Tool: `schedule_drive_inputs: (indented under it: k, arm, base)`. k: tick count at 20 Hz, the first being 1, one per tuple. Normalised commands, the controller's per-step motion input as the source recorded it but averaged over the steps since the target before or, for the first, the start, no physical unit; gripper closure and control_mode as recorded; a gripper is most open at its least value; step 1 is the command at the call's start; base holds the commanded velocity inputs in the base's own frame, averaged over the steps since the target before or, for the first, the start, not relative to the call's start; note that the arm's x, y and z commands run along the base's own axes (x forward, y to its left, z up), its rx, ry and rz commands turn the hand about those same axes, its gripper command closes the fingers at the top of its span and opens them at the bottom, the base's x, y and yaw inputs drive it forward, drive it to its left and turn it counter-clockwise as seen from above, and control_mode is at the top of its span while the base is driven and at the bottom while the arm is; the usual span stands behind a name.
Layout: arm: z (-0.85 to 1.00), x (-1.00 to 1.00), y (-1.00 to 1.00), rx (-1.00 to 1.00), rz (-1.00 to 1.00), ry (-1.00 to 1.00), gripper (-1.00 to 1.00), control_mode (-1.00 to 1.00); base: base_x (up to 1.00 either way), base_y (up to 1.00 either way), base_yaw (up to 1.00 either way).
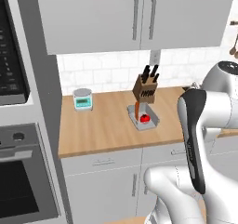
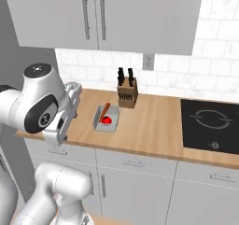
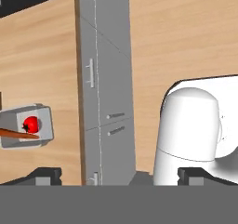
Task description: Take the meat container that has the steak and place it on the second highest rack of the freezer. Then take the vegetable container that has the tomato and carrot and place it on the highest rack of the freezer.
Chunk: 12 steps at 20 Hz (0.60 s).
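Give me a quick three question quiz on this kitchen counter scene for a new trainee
1. True or false: the tomato and carrot share one grey container.
2. What stands just behind that container? A) kettle B) knife block C) toaster
3. Fill in: the gripper is ____ and holds nothing.

Key: 1 true; 2 B; 3 open.

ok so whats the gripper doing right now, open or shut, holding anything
Gripper: open, jaws spread wide, holding nothing. The tray with the tomato and carrot sits apart from it on the counter.
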Motion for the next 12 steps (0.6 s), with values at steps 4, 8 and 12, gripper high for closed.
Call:
schedule_drive_inputs:
  k: [4, 8, 12]
  arm:
    - [0.00, 0.00, 0.00, 0.00, 0.00, 0.00, -1.00, 1.00]
    - [0.00, 0.00, 0.00, 0.00, 0.00, 0.00, -1.00, 1.00]
    - [0.00, 0.00, 0.00, 0.00, 0.00, 0.00, -1.00, 1.00]
  base:
    - [0.72, -0.09, 0.02]
    - [0.51, -0.14, 0.00]
    - [0.35, -0.11, 0.00]
